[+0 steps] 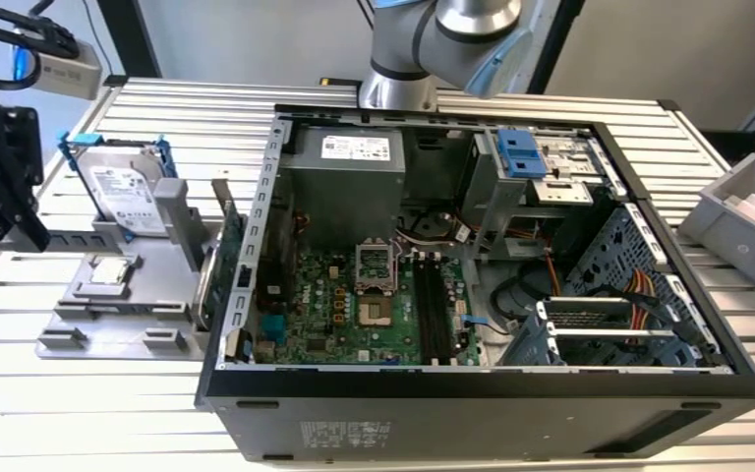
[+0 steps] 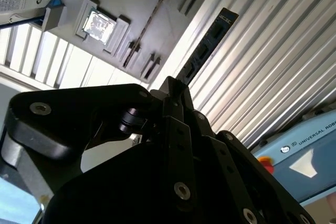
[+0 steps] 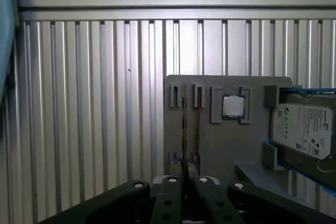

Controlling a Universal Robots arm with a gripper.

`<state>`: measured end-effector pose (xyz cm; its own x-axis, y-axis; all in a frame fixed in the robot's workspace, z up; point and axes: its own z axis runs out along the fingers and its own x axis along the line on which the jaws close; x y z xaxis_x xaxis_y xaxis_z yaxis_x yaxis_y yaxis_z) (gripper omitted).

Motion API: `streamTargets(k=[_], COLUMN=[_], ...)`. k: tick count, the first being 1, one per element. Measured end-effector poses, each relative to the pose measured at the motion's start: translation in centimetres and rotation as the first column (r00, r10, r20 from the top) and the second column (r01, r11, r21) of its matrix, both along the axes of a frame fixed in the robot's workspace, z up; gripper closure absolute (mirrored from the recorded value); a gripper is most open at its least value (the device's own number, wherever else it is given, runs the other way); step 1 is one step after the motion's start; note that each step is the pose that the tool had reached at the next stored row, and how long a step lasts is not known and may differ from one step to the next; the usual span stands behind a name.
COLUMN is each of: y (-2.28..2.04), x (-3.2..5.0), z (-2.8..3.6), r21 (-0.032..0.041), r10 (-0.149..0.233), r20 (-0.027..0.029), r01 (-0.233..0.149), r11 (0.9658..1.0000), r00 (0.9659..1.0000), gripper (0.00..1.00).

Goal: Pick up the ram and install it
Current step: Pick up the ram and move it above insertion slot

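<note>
The hand (image 2: 173, 90) is clenched on the ram (image 2: 207, 45), a dark, narrow stick that juts out past the fingertips. It grips the stick by its flat faces, presumably so the long edge can meet a socket squarely. In the first wrist view the ram (image 3: 185, 140) shows edge-on as a thin line, in line with a pair of slotted posts on the grey holder plate (image 3: 210, 145). I cannot tell whether its far edge has cleared those slots. The plate seems built to present each part upright and separate for an easy grasp: a processor chip (image 3: 233, 106) lies in a shallow pocket beside the posts, and a hard drive (image 3: 302, 129) in a blue bracket stands further along. In the exterior view the plate (image 1: 129, 315) sits just beside the open computer case (image 1: 483, 393). The case lies on its side, so the motherboard (image 1: 325, 305) and its black memory slots (image 1: 433, 315) face up and can be reached from above. Everything rests on a ribbed aluminium surface (image 1: 89, 413). A grey bin (image 1: 745, 216) stands at the exterior view's right, and plain pale walls lie behind.
</note>
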<state>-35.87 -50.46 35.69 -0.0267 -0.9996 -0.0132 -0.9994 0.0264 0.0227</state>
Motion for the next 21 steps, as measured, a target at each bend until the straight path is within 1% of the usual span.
streamTargets(k=[4, 7, 11, 19, 21], y=[0.0, 0.01, 0.01, 0.01, 0.01], x=[0.0, 0.0, 0.0, 0.02, 0.19], z=[0.49, 1.07, 1.59, 1.69, 1.68], r21=[0.0001, -0.0001, 0.0001, -0.0001, -0.0001], r10=[0.0, 0.0, 0.0, 0.0, 0.0], r20=[0.0001, -0.0001, 0.0001, -0.0002, -0.0001], r01=[0.0, 0.0, 0.0, 0.0, 0.0], r11=[1.0, 1.0, 1.0, 1.0, 1.0], r00=[1.0, 1.0, 1.0, 1.0, 1.0], gripper=[1.0, 1.0, 1.0, 1.0, 1.0])
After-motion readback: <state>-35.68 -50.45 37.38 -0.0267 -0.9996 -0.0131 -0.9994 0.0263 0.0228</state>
